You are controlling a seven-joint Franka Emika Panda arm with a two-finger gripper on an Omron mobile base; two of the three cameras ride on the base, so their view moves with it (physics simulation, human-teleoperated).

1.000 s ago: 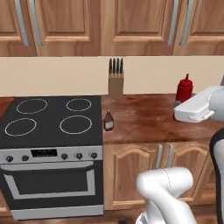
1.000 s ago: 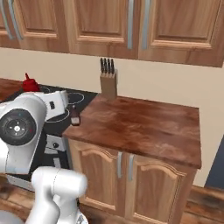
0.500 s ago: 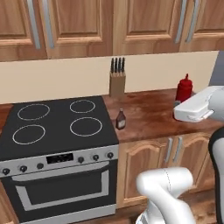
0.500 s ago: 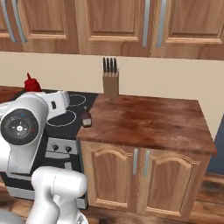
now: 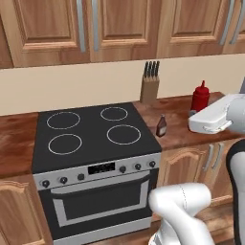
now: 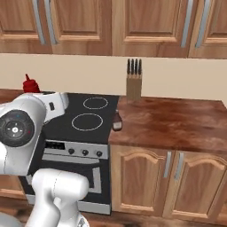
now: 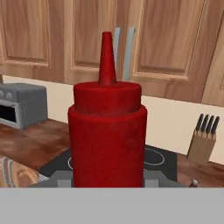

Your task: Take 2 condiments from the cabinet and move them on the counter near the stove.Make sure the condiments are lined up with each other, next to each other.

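My gripper [image 5: 195,113] is shut on the red squeeze bottle [image 5: 200,97], holding it upright in the air in front of the counter [image 5: 179,117] and stove [image 5: 91,131]. The hand view has the red bottle [image 7: 107,131] close up, nozzle pointing up. The dark brown sauce bottle [image 5: 161,127] stands on the counter beside the stove's right edge, and in the right base view the sauce bottle [image 6: 117,122] is by the stove [image 6: 86,117]. The red bottle's top [image 6: 30,84] rises behind my arm. Cabinets are in view.
A knife block [image 5: 150,86] stands at the wall behind the sauce bottle. Closed wooden door cabinets [image 5: 119,26] hang above. A grey toaster oven [image 7: 19,105] sits on the counter left of the stove. Bare counter [image 6: 177,124] stretches to the right.
The whole picture has slid right in both base views, so the base has driven left along the counter. The red bottle stays in my gripper.
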